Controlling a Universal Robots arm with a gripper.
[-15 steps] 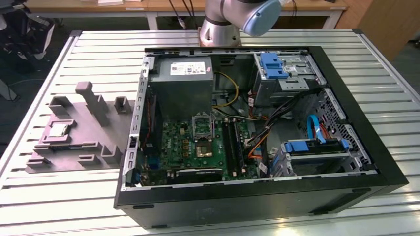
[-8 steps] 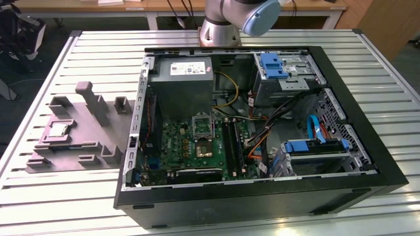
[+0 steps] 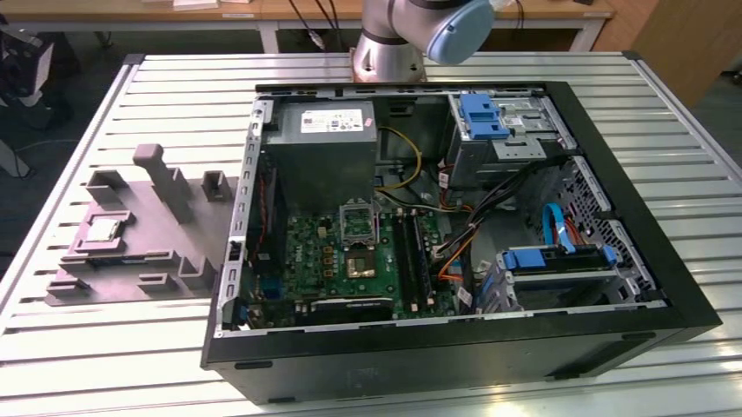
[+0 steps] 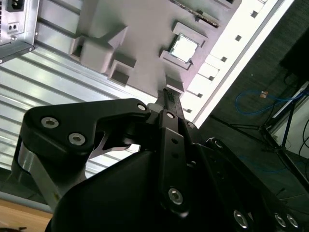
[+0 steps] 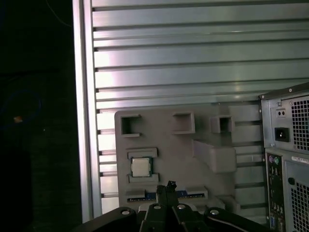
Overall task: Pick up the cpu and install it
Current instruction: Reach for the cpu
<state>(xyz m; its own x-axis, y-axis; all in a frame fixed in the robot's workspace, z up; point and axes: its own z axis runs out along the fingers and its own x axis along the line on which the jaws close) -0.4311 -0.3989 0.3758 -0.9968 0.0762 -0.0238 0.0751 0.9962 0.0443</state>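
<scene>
The cpu [image 5: 141, 167] flat in a grey fixture [image 5: 169, 145] pocket, near the empty, pressed-together tool [image 5: 170, 186].

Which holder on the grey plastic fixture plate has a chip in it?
The holder between two flat bars: the small silvery square cpu lies in it. The three bracket-shaped pockets on the grey fixture plate look empty.
</scene>
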